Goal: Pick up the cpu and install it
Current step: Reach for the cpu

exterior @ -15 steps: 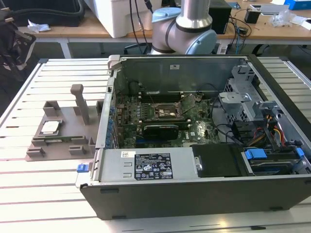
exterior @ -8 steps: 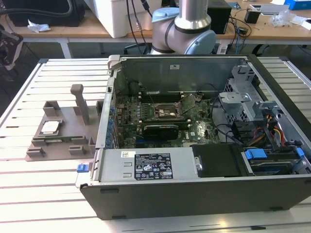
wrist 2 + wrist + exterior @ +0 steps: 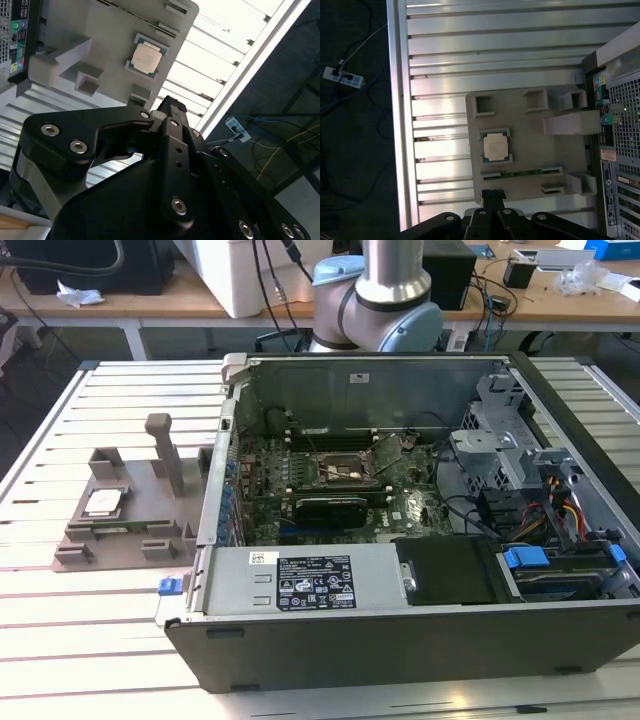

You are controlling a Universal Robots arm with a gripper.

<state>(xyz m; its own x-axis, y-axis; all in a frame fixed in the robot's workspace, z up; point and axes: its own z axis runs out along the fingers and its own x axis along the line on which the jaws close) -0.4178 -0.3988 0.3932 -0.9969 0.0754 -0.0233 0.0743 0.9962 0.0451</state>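
silver cpu (image 3: pixel 496 147) lies flat in a square nest on the grey plastic holder (image 3: pixel 530 150), on the metal slat table (image 3: pixel 495 55) beside the open computer case (image 3: pixel 400 640). the black gripper (image 3: pixel 492 192) hangs above the holder near the cpu, not touching it, fingers pressed together, holding nothing.

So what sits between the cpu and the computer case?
The upright post of the grey fixture stands between the cpu and the computer case, seen in the exterior view and the first wrist view.
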